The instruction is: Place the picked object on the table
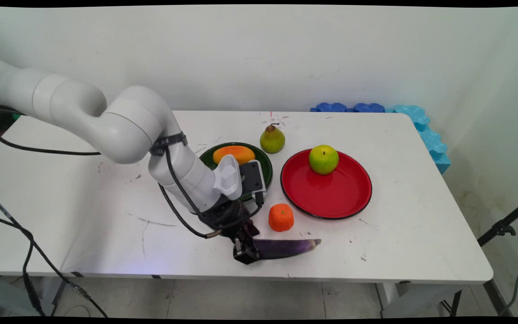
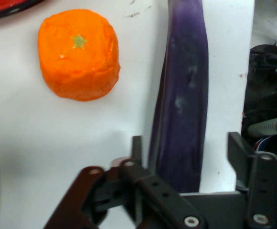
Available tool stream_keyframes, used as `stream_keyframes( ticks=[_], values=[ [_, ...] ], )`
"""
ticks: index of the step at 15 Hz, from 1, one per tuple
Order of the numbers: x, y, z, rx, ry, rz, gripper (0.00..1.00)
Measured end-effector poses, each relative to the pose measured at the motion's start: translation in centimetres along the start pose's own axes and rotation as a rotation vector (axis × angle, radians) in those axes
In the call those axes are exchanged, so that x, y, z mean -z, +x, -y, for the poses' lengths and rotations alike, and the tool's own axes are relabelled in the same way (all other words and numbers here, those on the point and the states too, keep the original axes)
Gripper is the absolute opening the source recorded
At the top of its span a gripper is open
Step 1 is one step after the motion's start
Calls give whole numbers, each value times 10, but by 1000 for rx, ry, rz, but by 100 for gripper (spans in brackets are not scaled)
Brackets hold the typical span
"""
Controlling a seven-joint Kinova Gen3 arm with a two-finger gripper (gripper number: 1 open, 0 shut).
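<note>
While the arm reaches low over the white table (image 1: 83, 202), its black gripper (image 1: 245, 252) stands at the near edge, nearer the camera than the red plate (image 1: 331, 198) and a little toward the arm's side of it, with the fingers spread to either side of the thick end of a purple eggplant (image 1: 286, 247). In the hand view the gripper (image 2: 188, 148) straddles the eggplant (image 2: 184, 95): one finger sits right against its flank and the other shows a strip of bare table between, so nothing is pinched and the eggplant lies flat on the table. It is long, tapering, smooth and dully glossy, with a pale scuff or two. Between it and the red plate sits an orange (image 1: 281, 217), squat and rather blocky, its skin matt and finely pebbled (a small green star marks its top (image 2: 79, 55)). The plate is round, shallow, shiny and black-rimmed, and carries a smooth yellow-green apple (image 1: 323, 159) toward its far side. Beyond the plate, toward the wall, a green pear (image 1: 272, 138) stands upright; beside the plate on the arm's side is a dark green plate (image 1: 265, 166) holding an oblong orange-yellow fruit (image 1: 234, 154).
</note>
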Motion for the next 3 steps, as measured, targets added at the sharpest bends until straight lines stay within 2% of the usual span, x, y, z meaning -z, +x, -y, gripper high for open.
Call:
stream_keyframes(
  ticks=[3],
  values=[
    [3, 4, -2, -9, -10, -19, 100]
  ],
)
